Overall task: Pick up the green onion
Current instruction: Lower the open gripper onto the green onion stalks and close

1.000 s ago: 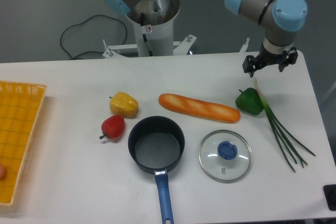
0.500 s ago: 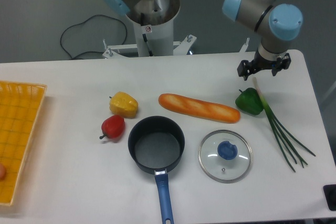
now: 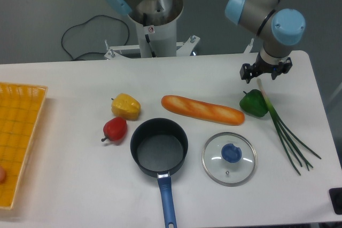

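Note:
The green onion (image 3: 282, 129) lies on the white table at the right. Its pale stem end points toward the back and its dark green stalks fan out toward the front right. Its stem end lies against the right side of a green bell pepper (image 3: 253, 104). My gripper (image 3: 265, 71) hangs just behind and above the onion's stem end, fingers pointing down. The jaws stand apart and hold nothing.
A baguette (image 3: 202, 109) lies left of the pepper. A glass lid (image 3: 229, 158) and a dark pot with a blue handle (image 3: 159, 145) sit in front. A yellow pepper (image 3: 126, 105) and red pepper (image 3: 115, 128) lie left. A yellow basket (image 3: 21, 132) is at the far left.
My gripper has moved a little to the left and slightly toward the front, closer to the onion's stem end. Nothing on the table has moved.

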Robot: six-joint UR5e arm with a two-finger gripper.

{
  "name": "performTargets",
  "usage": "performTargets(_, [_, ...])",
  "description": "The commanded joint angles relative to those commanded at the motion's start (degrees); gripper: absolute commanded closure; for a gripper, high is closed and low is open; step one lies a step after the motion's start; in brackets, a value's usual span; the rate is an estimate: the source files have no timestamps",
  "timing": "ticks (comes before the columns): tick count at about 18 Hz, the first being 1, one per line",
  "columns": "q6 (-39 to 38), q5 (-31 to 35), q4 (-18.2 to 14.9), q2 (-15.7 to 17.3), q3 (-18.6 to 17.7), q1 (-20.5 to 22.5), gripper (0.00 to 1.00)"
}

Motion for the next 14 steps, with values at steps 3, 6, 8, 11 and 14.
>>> performTargets(3, [0.0, 0.0, 0.0, -0.26, 0.0, -0.09, 0.32])
performTargets(6, [0.0, 0.09, 0.18, -0.35, 0.09, -0.09, 0.36])
performTargets(8, [0.09, 0.09, 0.18, -0.35, 0.09, -0.09, 0.37])
performTargets(11, [0.0, 0.18, 0.18, -0.44, 0.09, -0.44, 0.41])
performTargets(14, [-0.09, 0.18, 0.18, -0.44, 0.09, -0.44, 0.48])
